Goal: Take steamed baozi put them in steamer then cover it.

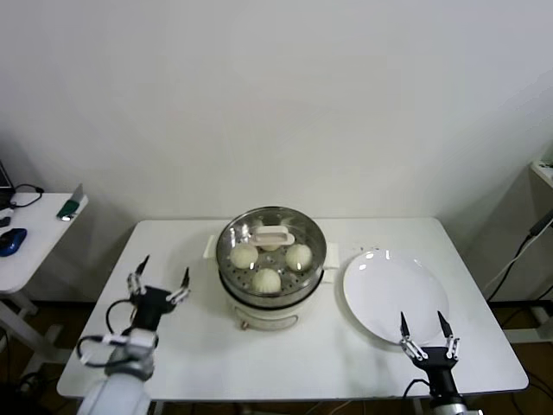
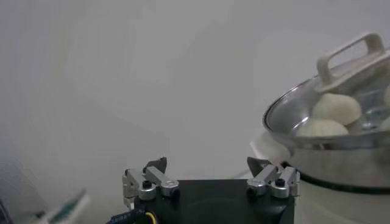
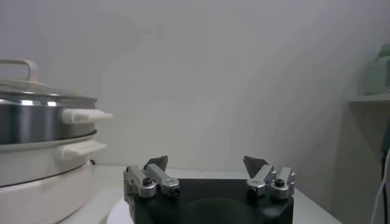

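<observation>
Task apparently complete: I count three baozi (image 1: pixel 269 278) under the cover (image 1: pixel 273 236) seated on the steamer (image 1: pixel 270 298), a fourth perhaps hidden. Left gripper (image 1: pixel 159 282) and right gripper (image 1: pixel 424 332) flank it, jaws apart, empty.

The head view looks down from above on the whole bench (image 1: pixel 181 363). Each wrist view sits low behind its own end effector, looking level across the bench at the wall. All three share the steamer (image 1: pixel 270 290).
</observation>
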You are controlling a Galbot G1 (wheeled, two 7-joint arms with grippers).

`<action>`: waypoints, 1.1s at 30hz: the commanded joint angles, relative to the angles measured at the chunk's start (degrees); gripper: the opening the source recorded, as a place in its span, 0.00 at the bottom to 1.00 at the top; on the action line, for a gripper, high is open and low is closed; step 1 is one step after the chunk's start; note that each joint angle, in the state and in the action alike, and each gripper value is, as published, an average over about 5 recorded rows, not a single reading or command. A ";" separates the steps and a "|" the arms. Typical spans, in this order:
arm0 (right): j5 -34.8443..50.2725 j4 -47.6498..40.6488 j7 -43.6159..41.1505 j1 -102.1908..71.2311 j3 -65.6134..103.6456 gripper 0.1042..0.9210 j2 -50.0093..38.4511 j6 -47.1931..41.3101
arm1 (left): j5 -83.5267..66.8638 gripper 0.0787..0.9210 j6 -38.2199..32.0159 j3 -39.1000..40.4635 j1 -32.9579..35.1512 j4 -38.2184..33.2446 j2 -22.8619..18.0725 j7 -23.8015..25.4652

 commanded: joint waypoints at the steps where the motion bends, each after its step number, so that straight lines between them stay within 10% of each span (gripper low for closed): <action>1: 0.53 -0.42 0.16 0.29 -0.44 0.88 -0.12 0.12 | -18.99 0.88 -34.06 -6.38 10.91 13.54 -0.81 -0.64; 33: 2.44 -0.99 -1.86 0.13 -1.43 0.88 0.10 -1.23 | -17.75 0.88 -32.73 -4.03 11.21 16.03 -2.72 -0.34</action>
